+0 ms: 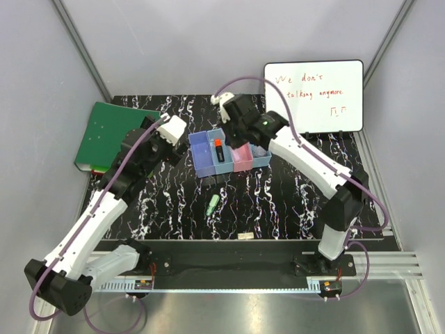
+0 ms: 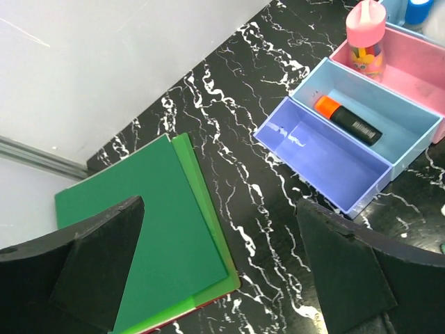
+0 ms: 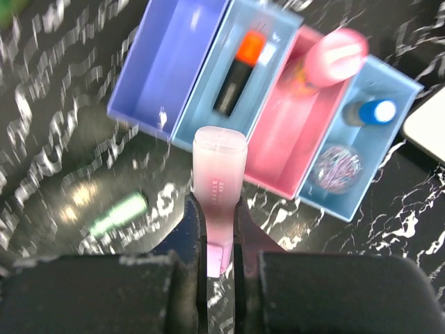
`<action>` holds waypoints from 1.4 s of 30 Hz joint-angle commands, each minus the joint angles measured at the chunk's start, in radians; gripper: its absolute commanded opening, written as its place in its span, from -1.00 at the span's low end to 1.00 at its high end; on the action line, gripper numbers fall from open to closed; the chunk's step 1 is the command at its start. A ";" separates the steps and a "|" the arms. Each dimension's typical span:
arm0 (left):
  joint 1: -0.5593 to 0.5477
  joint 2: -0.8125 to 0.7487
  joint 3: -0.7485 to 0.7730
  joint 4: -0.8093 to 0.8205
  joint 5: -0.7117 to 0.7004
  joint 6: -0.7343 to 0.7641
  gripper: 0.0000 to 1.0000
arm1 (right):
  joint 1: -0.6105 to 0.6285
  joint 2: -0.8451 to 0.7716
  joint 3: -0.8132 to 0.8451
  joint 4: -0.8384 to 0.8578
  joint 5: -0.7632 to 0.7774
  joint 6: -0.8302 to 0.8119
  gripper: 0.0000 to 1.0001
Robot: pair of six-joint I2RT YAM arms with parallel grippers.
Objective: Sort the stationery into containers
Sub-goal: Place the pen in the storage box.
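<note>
My right gripper (image 3: pixel 217 209) is shut on a pink highlighter (image 3: pixel 218 181), held in the air over the near edge of the containers (image 3: pixel 167 62). The row (image 1: pixel 203 158) runs blue, light blue, pink, blue. An orange-capped black marker (image 3: pixel 238 69) lies in the second bin. In the pink bin stands a pink-capped tube (image 3: pixel 334 59). The last bin holds a blue-capped bottle (image 3: pixel 372 113) and a clear round jar (image 3: pixel 337 167). A green highlighter (image 1: pixel 213 203) lies on the table in front of the bins. My left gripper (image 2: pixel 222 257) hangs open and empty beside the bins' left end.
A green binder (image 1: pixel 115 136) lies at the back left, under my left arm. A whiteboard with red writing (image 1: pixel 314 96) leans at the back right. A small beige eraser (image 1: pixel 245 236) rests near the mat's front edge. Grey walls close in both sides.
</note>
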 commanded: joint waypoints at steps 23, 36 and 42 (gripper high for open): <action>-0.004 -0.093 0.094 0.053 -0.035 0.013 0.98 | -0.082 0.424 0.380 0.109 -0.054 0.050 -1.00; -0.003 -0.145 0.064 0.060 -0.029 0.047 0.98 | -0.088 0.602 0.488 0.115 -0.040 0.026 -1.00; -0.004 -0.156 0.062 0.079 -0.029 0.073 0.98 | -0.088 0.625 0.482 0.119 -0.039 0.032 -1.00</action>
